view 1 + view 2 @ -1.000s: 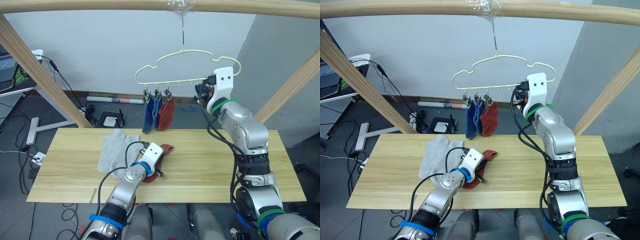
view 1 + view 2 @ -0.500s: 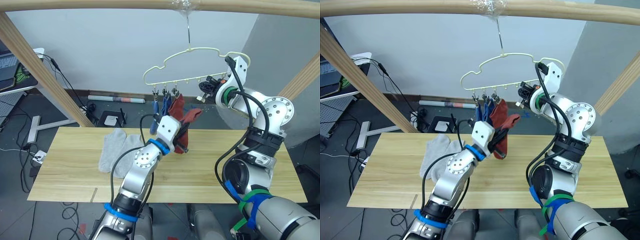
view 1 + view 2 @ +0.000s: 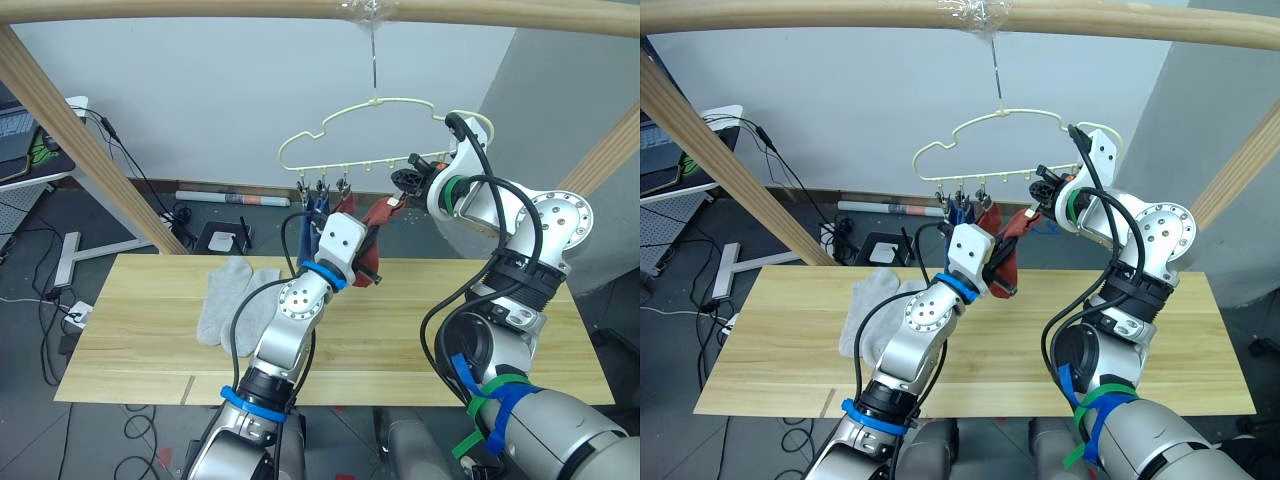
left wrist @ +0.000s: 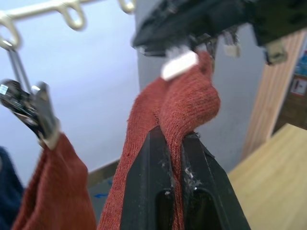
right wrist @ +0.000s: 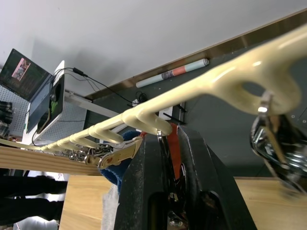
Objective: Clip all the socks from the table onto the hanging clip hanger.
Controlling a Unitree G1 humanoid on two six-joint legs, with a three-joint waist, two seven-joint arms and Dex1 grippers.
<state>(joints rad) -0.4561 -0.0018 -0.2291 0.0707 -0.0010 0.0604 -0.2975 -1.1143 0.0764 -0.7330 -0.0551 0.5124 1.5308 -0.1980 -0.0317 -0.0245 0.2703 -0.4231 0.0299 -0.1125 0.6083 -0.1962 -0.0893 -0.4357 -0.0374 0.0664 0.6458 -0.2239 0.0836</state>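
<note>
Rust red knit is clamped between the closed fingers of the left end effector (image 4: 175, 158), which holds one rust red sock (image 3: 375, 235) raised above the bench (image 3: 130, 330), just under the bar of the clip hanger (image 3: 375, 135). The sock's upper end meets the right end effector (image 3: 405, 190), whose fingers are pinched on a clip at the hanger bar. The hanger hangs by its hook from a pale wooden pole (image 3: 200, 8) at 12 o'clock in the head views. Three socks are already clipped at the left end of its bar: two blue socks (image 3: 315, 210) and a second rust red sock (image 4: 55, 187), the last just beside the held one. One of the remaining clip loops on the bar carries an empty clip. Two light grey socks (image 3: 235, 300) lie side by side, touching, on the bench at about 9 o'clock from the raised sock.
</note>
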